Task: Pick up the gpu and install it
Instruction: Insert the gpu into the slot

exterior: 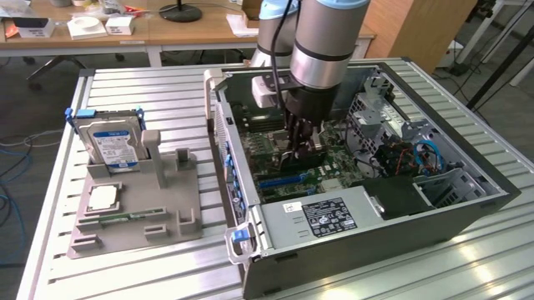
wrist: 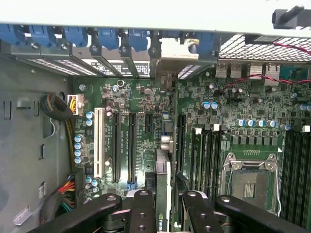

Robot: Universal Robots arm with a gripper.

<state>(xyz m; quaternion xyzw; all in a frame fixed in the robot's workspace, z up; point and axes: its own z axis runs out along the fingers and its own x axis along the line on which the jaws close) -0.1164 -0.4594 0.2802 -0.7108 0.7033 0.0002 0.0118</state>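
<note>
One arm: the gripper [exterior: 302,145] reaches straight down into the open computer case [exterior: 467,215], which lies on its side on the slatted table [exterior: 150,87]
Grip: fingers [wrist: 141,206] clenched on the gpu [wrist: 164,177] from both flat sides; the card stands on edge between them
Gpu position: inside the case, over the motherboard [wrist: 146,97], between the long black slots [wrist: 132,145] and the memory slots [wrist: 206,150]; its far end points toward the row of rear bracket covers [wrist: 121,65]; in the exterior view it hangs below the gripper as a dark card [exterior: 304,159], just above the blue slot [exterior: 279,181]
Seating: whether its edge sits in a slot cannot be told
Nearby on the board: processor socket [wrist: 250,182], well to one side of the card
Outside the case: grey holder [exterior: 134,219] at the exterior view's left; hard drive [exterior: 112,144] upright in it; narrow memory stick [exterior: 125,217] standing on its long edge in it
</note>
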